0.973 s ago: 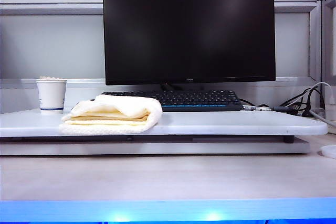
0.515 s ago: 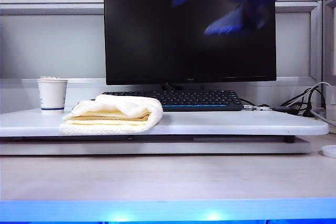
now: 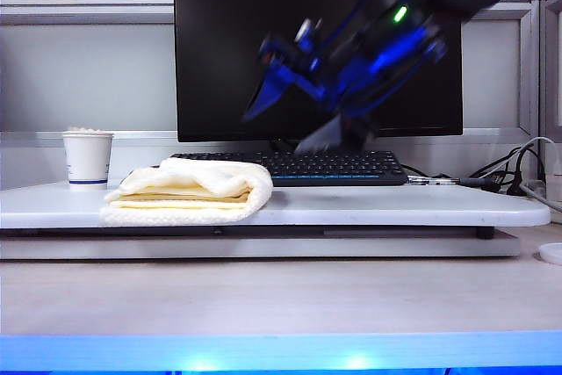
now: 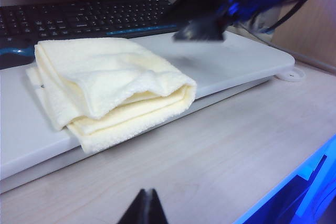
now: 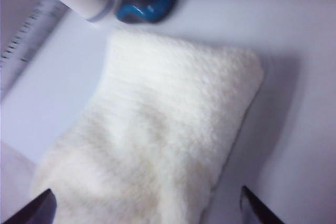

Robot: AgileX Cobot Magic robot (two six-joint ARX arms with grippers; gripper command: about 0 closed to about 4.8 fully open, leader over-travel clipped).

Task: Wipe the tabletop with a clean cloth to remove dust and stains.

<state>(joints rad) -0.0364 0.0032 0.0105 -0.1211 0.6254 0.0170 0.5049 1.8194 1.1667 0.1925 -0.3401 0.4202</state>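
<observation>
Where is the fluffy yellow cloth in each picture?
Exterior view: the cloth lies folded on the left part of the white tabletop, right of the paper cup.
Left wrist view: the cloth fills the middle, at the tabletop's front edge.
Right wrist view: the cloth fills most of the picture.
Shared landmark: the black keyboard behind the cloth.

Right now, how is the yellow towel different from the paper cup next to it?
The cloth is soft, fluffy and pale yellow; the paper cup is stiff and white with a blue band. The cloth lies flat, folded in layers, while the cup stands upright. The cloth is much wider than the cup. Both rest on the white tabletop, untouched by either hand.
</observation>
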